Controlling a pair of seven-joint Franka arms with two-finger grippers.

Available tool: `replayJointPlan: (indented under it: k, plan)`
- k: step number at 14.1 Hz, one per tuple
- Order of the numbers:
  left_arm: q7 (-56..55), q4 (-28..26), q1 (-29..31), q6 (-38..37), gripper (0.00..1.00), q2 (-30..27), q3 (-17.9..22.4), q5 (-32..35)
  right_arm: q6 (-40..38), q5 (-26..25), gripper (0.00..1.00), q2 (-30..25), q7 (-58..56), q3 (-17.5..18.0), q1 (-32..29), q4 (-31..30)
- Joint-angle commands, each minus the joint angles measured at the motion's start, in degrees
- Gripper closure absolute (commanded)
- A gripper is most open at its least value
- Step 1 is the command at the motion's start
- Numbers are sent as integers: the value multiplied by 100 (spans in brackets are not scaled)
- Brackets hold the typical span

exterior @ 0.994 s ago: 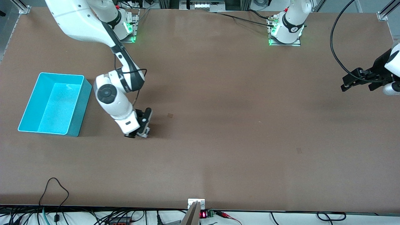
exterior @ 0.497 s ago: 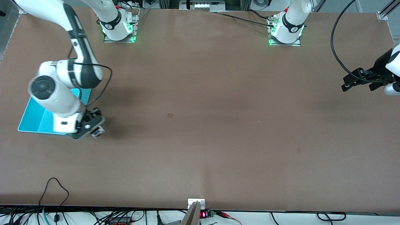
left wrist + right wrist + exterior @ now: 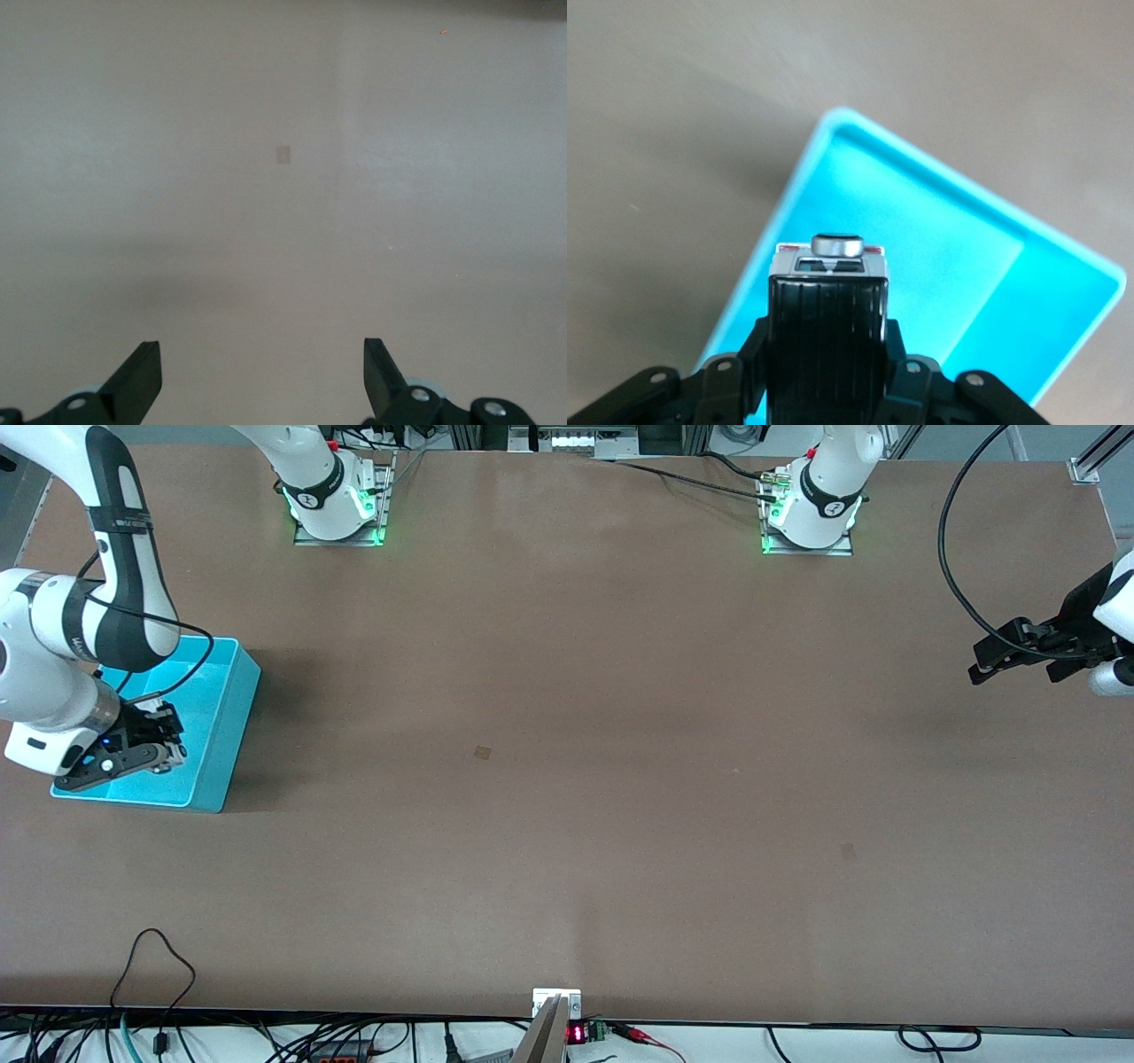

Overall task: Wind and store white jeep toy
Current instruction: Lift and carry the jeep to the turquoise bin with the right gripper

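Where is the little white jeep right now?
The right gripper holds the white jeep toy in the air over the cyan bin.

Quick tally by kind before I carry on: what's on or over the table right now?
Toy cars: 1, the white jeep toy, held by the shut right gripper over the bin.
Bins: 1, the cyan bin, at the right arm's end of the table.
Grippers: 2, counting the open left gripper, which waits over the left arm's end.
Total: 4

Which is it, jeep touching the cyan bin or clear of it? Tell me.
Apart. The right wrist view shows the white jeep toy clamped in the right end effector, held in the air above the cyan bin, whose floor lies well below it.
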Motion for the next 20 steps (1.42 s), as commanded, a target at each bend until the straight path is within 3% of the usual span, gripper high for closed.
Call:
replayJointPlan:
  k: [1, 7, 17, 19, 20]
  plan:
    - [63, -40, 69, -54, 0, -71, -56, -7, 294, 247, 100, -168, 216, -121, -219, -379]
    - [63, -49, 174, -45, 0, -35, -47, -7, 1508, 460, 100, 333, 752, -156, -379, -933]
    - [63, -40, 165, -63, 0, -44, -56, -51, 1676, 557, 100, 763, 1174, -147, -423, -1223]
    - [72, -40, 174, -63, 0, -53, -56, -42, 1711, 557, 95, 781, 1174, -147, -423, -1223]
    - [72, -40, 174, -63, 0, -53, -56, -42, 1720, 557, 81, 790, 1174, -139, -423, -1223]
